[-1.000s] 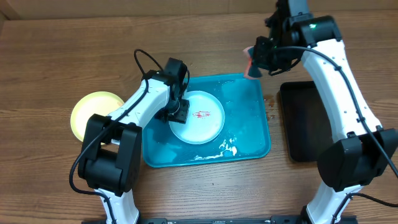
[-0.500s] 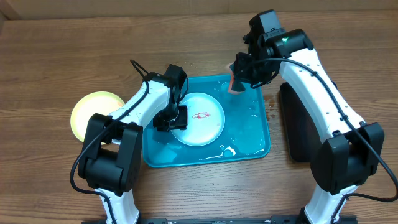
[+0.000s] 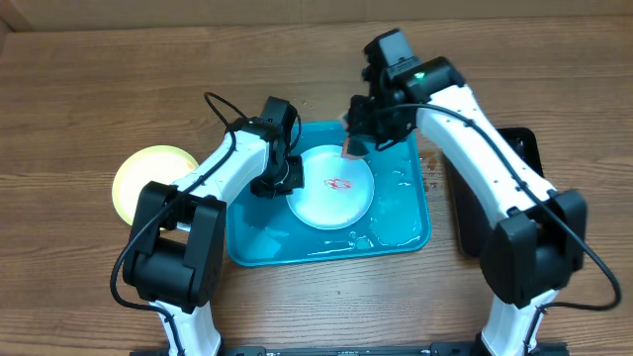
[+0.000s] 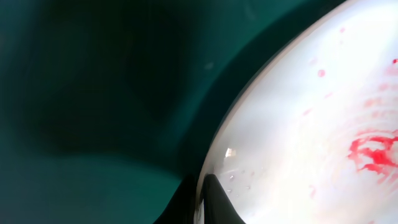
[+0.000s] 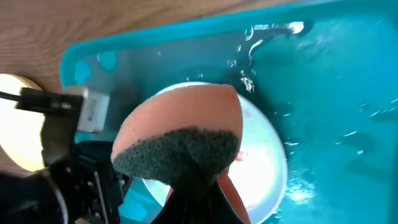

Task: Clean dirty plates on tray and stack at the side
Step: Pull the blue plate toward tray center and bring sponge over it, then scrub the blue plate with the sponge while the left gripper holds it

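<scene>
Swinging in from the upper right since a second ago, the right claw [image 3: 358,136] is now hanging over the upper right rim of the white plate [image 3: 331,193], and that plate is sitting further right in the tray [image 3: 404,216] than before. From overhead, this claw is pinching a sponge [image 3: 351,149] right at the rim; whether it is touching cannot be told. The left claw [image 3: 281,182] is gripping the plate's left edge. Bare tray floor is lying right of and below the plate. A yellow plate [image 3: 148,176] is resting well left of the tray, and a black tray [image 3: 521,141] is showing at the right behind the arm.

At the left wrist, the left claw [image 4: 201,200] at bottom centre is clamping narrowly on the white plate [image 4: 298,143] rim, with red smears showing at the right and dark tray [image 4: 93,112] filling the left.

At the right wrist, the right claw [image 5: 194,186] is squeezing the sponge [image 5: 180,124] at centre, over the white plate [image 5: 264,174], with wet tray [image 5: 348,93] floor lying open to the right.
</scene>
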Robot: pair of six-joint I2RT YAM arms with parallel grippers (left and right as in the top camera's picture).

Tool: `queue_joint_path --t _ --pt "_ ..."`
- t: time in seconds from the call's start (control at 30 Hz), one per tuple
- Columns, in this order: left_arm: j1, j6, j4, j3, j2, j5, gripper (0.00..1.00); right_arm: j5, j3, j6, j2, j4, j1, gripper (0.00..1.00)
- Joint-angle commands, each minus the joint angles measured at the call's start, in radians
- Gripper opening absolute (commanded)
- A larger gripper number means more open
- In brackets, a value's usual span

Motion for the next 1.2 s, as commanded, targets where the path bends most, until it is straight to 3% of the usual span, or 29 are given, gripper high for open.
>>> queue_joint_path --t 0.0,0.4,0.57,0.97,1.17 --pt "0.016 -0.004 0.014 -0.020 0.022 -0.027 0.04 0.021 -0.005 0.076 0.069 -0.002 0.010 0.04" --pt "0.074 -0.008 0.015 -0.020 0.022 0.019 0.04 0.036 -0.005 0.121 0.210 -0.023 0.018 0.04" --pt "0.074 0.051 0.016 -0.020 0.022 0.122 0.04 0.028 -0.005 0.121 0.282 -0.016 0.018 0.04" --pt "0.075 0.088 0.031 -0.020 0.022 0.233 0.04 -0.172 -0.005 0.113 0.344 0.159 0.080 0.04" --pt "0.076 0.087 0.034 -0.020 0.022 0.232 0.04 -0.204 -0.005 0.068 0.344 0.145 0.148 0.04"
